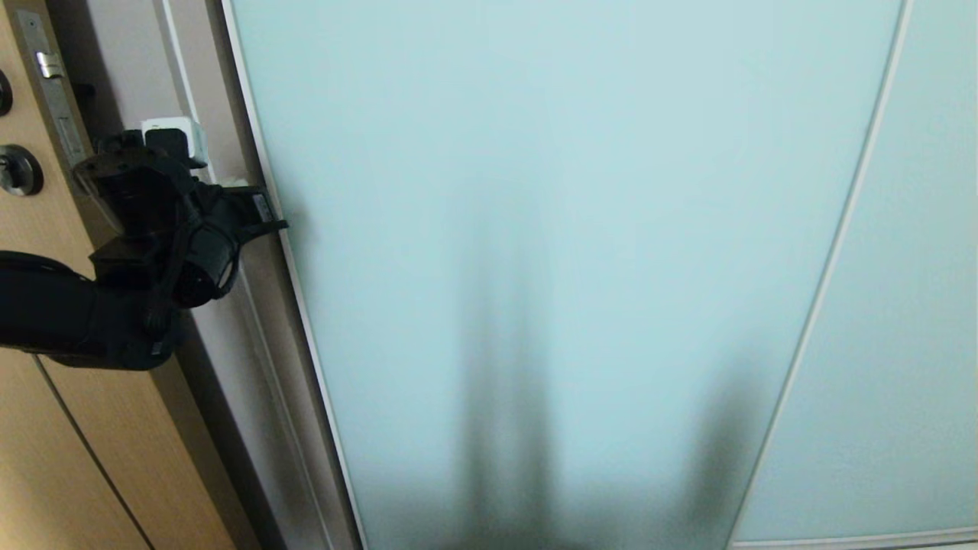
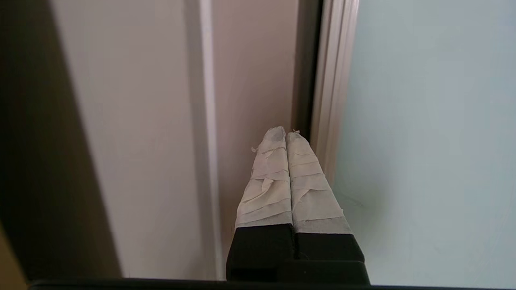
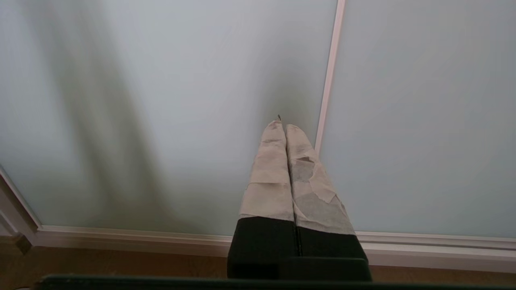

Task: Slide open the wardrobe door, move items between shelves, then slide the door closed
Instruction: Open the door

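Observation:
The sliding wardrobe door (image 1: 550, 229), a frosted pale blue-green glass panel in a thin silver frame, fills the head view and stands shut. The items and the shelves are hidden behind it. My left gripper (image 2: 286, 135) is shut and empty. Its taped fingertips sit at the dark gap just beside the door's left frame edge (image 2: 332, 80). In the head view the left gripper (image 1: 233, 185) reaches in from the left at about lock height. Low down, my right gripper (image 3: 284, 127) is shut and empty, pointing at the glass (image 3: 181, 100) near the divider strip (image 3: 328, 80).
A tan wooden door with a metal lock (image 1: 19, 172) stands at the far left. A pale side panel (image 1: 229, 336) lies between it and the wardrobe. A second glass panel (image 1: 917, 305) is at the right. The bottom rail (image 3: 121, 235) meets a wooden floor (image 3: 100, 257).

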`<state>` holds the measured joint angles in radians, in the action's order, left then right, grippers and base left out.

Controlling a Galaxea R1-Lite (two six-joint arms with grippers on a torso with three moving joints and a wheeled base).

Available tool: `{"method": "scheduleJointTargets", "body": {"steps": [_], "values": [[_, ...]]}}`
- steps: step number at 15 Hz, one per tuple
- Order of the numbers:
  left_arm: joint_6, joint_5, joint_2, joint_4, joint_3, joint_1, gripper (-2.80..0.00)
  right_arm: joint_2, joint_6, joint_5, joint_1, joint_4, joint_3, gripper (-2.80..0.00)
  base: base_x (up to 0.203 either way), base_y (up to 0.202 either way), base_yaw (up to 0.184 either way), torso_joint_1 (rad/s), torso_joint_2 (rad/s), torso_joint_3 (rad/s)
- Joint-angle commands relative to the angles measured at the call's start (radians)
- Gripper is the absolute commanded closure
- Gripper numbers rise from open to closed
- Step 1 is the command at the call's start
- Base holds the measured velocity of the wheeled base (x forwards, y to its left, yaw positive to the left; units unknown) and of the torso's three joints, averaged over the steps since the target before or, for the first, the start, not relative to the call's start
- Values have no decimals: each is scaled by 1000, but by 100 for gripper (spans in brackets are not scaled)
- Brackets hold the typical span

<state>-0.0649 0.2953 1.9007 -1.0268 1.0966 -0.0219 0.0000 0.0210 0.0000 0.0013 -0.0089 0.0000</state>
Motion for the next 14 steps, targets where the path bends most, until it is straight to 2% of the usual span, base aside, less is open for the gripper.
{"method": "scheduleJointTargets", "body": {"steps": [1, 6, 10, 14], "values": [[0, -2, 33, -6, 19, -1, 0, 2, 0, 0, 0, 0, 0, 0, 0, 0, 0, 0, 0, 0], [-3, -2, 76, -5, 74, -3, 0, 2, 0, 0, 0, 0, 0, 0, 0, 0, 0, 0, 0, 0], [-4, -15, 94, -13, 75, -11, 0, 2, 0, 0, 0, 0, 0, 0, 0, 0, 0, 0, 0, 0], [-6, -13, 100, -13, 77, -62, 0, 2, -1, 0, 0, 0, 0, 0, 0, 0, 0, 0, 0, 0]]}}
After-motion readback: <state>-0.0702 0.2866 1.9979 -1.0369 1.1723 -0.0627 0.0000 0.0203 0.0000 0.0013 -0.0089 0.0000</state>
